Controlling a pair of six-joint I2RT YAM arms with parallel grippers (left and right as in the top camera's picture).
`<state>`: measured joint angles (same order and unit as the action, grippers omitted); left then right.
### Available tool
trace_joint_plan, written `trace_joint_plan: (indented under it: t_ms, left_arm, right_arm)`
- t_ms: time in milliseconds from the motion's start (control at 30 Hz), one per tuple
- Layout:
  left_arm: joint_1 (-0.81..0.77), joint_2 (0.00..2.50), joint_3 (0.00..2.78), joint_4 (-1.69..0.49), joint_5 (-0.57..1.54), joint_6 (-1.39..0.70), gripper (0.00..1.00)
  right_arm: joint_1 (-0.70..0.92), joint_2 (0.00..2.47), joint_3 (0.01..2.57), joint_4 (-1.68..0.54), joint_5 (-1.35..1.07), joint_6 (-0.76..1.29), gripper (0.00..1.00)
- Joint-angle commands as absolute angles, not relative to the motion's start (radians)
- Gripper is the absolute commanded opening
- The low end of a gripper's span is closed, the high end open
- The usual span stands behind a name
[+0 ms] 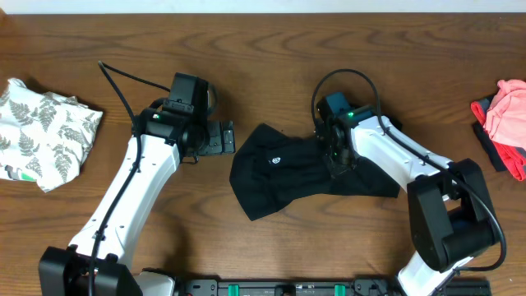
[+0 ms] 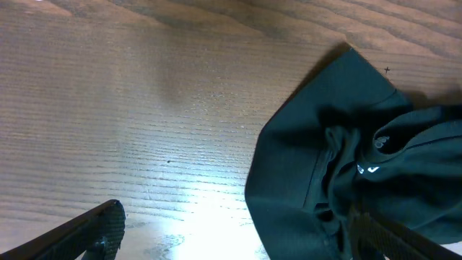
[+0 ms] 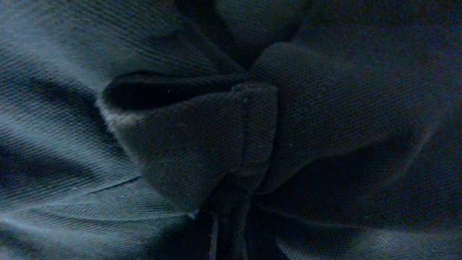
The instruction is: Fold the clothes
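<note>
The clothes lie in three places. A black garment (image 1: 288,173) with a small white logo is crumpled at the table's middle. My right gripper (image 1: 335,156) presses down into its upper right part, shut on a pinch of the cloth. In the right wrist view the black garment (image 3: 202,137) fills the frame, and its folds gather toward my right gripper (image 3: 231,227), whose fingers are buried in the cloth. My left gripper (image 1: 222,138) stands open just left of the garment. In the left wrist view the black garment (image 2: 303,166) reaches under one of the fingers (image 2: 97,230)'s opposite side.
A white fern-print piece (image 1: 45,131) lies bunched at the far left. A pink piece (image 1: 508,107) sits on a dark piece with red trim (image 1: 493,152) at the right edge. Bare wooden table (image 1: 263,49) runs along the back.
</note>
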<state>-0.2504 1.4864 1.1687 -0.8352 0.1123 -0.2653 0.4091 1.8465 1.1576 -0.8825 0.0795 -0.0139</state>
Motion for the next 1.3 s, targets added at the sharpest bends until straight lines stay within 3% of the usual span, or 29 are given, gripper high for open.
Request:
trace_joint_plan:
  t_ms: [0,267,333,367,400,433,667,1000,1133,1233,1267]
  left_arm:
    - [-0.245,1.483,1.186,-0.841,0.104,-0.264,0.98]
    - [-0.245,1.483,1.186,-0.841,0.104,-0.264,0.98]
    - [-0.245,1.483,1.186,-0.841,0.104,-0.264,0.98]
    - [-0.245,1.483,1.186,-0.841,0.104,-0.264,0.98]
    - [-0.245,1.483,1.186,-0.841,0.104,-0.264,0.98]
    - [-0.245,1.483,1.186,-0.841,0.104,-0.264,0.98]
    - [-0.245,1.483,1.186,-0.841,0.104,-0.264,0.98]
    - [-0.245,1.483,1.186,-0.841,0.104,-0.265,0.98]
    - [-0.245,1.483,1.186,-0.841,0.104,-0.265,0.98]
    - [-0.245,1.483,1.186,-0.841,0.105,-0.265,0.98]
    - [-0.245,1.483,1.186,-0.841,0.105,-0.265,0.98]
  right_arm:
    - [0.423,1.842,1.166,-0.896,0.127,0.030,0.05]
    - [0.423,1.687,1.172,-0.942,0.124,0.063,0.16]
    - [0.423,1.619,1.172,-0.947,0.124,0.063,0.24]
    - [0.423,1.581,1.172,-0.946,0.124,0.063,0.41]
    - [0.423,1.541,1.172,-0.941,0.125,0.062,0.86]
    - [0.422,1.522,1.172,-0.935,0.127,0.061,0.99]
    - [0.372,1.411,1.172,-0.883,0.123,0.052,0.99]
    - [0.311,1.467,1.171,-0.858,0.119,0.048,0.99]
    - [0.296,1.531,1.171,-0.770,0.096,-0.059,0.99]
    - [0.286,1.604,1.171,-0.706,0.084,-0.106,0.94]
    - [0.280,1.633,1.171,-0.684,0.090,-0.100,0.87]
